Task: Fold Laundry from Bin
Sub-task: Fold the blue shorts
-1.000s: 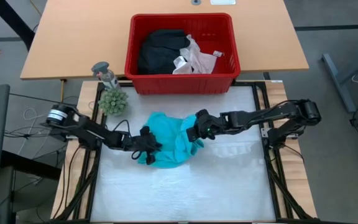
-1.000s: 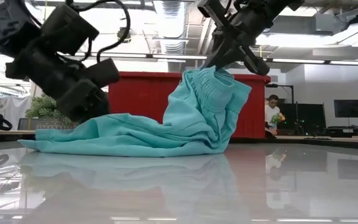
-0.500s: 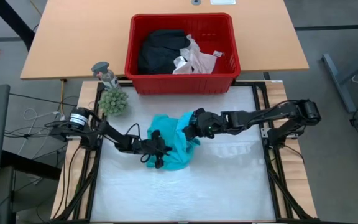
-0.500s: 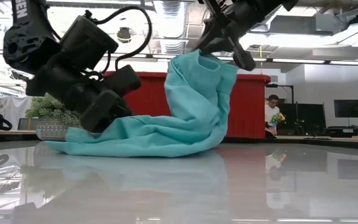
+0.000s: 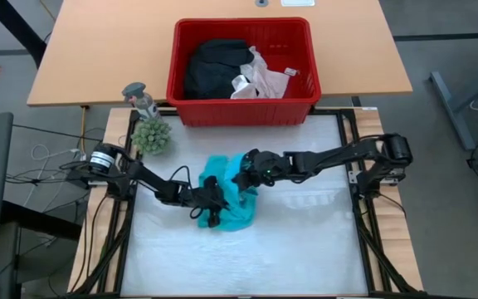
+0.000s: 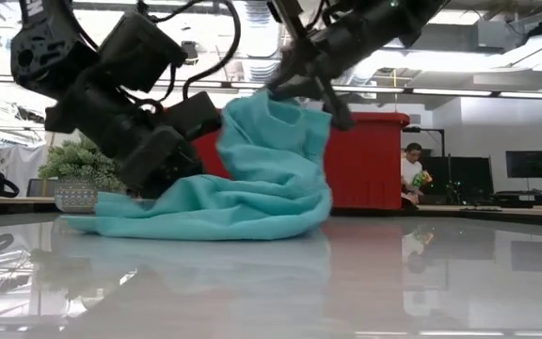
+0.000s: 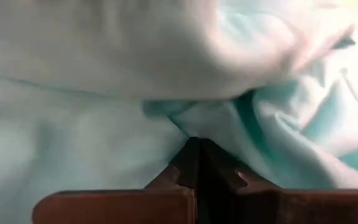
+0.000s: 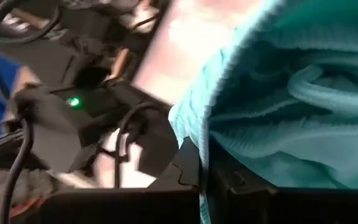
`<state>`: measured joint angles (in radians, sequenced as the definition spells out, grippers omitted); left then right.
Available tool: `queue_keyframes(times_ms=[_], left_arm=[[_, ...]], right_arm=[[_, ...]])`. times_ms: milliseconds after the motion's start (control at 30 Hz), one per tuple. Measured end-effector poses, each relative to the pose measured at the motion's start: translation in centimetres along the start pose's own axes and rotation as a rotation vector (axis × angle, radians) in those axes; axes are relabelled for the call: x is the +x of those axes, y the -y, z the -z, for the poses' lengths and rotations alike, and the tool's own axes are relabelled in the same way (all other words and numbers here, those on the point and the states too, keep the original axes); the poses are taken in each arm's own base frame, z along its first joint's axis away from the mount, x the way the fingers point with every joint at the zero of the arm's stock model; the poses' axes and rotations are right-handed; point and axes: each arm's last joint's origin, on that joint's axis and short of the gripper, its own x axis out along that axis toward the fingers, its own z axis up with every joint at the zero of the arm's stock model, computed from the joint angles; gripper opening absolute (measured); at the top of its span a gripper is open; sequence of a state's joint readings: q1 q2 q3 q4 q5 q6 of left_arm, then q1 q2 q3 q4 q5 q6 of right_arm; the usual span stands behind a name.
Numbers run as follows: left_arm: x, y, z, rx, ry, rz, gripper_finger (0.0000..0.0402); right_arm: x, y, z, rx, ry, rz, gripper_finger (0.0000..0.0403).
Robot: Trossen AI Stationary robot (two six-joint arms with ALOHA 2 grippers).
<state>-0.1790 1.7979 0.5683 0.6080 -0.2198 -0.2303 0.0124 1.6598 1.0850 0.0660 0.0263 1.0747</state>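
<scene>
A soft, matt teal garment (image 6: 243,179) with a ribbed knit edge is seen on a glossy, mirror-like desk (image 6: 393,273); the red bin (image 5: 243,104) is smooth slotted plastic.

No text, label, brand or number can be read anywhere in these views.

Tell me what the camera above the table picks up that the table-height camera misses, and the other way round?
Only the high view looks into the red bin and shows a black garment and white clothes lying inside, and the whole table.

Only the low view shows how the right gripper lifts one end of the teal garment while the rest lies on the table, plus a person in the room behind.

Both show the teal garment, the left gripper shut on it, the bin and the small plant.
</scene>
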Motion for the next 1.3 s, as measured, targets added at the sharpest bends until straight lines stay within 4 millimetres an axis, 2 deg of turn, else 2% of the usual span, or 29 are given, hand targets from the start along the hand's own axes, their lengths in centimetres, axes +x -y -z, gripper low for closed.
queue_keyframes(times_ms=[133,300,467,700,800,967,1100,1300], left_arm=[[-0.7,0.1,-0.3,0.005,-0.020,-0.002,0.0000],[-2.0,0.0,-0.9,0.002,-0.059,-0.002,0.0000],[-4.8,0.0,-1.9,0.025,-0.123,-0.025,0.0000],[-8.5,-0.3,-2.9,0.055,-0.125,-0.138,0.0000],[-9.7,-0.4,-3.3,0.069,-0.104,-0.175,0.0000],[-13.0,-1.0,-4.4,0.086,-0.019,-0.266,0.0000],[-16.0,-1.7,-5.6,0.048,0.098,-0.283,0.0000],[-19.7,-2.7,-5.8,0.001,0.178,-0.259,0.0000]], right_arm=[[1.4,0.5,0.2,0.000,-0.024,-0.014,0.0028],[2.1,1.1,0.0,0.006,-0.023,0.007,0.0087],[2.1,1.0,-0.2,-0.026,-0.008,-0.009,0.0155],[2.1,0.4,-0.1,-0.133,-0.001,-0.063,0.0228],[2.1,0.3,0.0,-0.196,-0.006,-0.071,0.0247],[1.9,-0.6,0.7,-0.382,-0.030,-0.057,0.0254],[1.2,-2.6,2.5,-0.594,-0.077,0.073,0.0254],[-1.0,-5.8,7.8,-0.942,-0.055,0.295,0.0255]])
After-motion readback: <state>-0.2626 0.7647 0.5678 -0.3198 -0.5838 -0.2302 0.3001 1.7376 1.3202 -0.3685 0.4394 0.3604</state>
